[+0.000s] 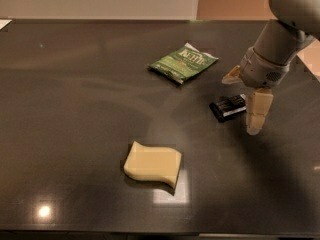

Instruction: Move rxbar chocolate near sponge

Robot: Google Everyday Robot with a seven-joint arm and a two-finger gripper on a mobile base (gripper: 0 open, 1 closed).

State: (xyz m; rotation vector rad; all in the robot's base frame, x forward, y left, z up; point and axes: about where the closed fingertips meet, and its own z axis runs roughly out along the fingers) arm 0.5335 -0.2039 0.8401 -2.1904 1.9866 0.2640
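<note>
The rxbar chocolate (228, 107), a small flat black wrapper with white print, lies on the dark table right of centre. My gripper (245, 95) is open at the bar's right end. One tan finger (258, 112) points down on the near side and the other (232, 76) shows on the far side. The bar lies flat on the table, not lifted. The sponge (152, 164), a pale yellow foam block with wavy sides, lies nearer the front, well to the left of the bar.
A green chip bag (184, 62) lies behind and left of the bar. The dark table (75, 109) runs to a pale wall at the back. Its right edge (311, 66) is close behind my arm.
</note>
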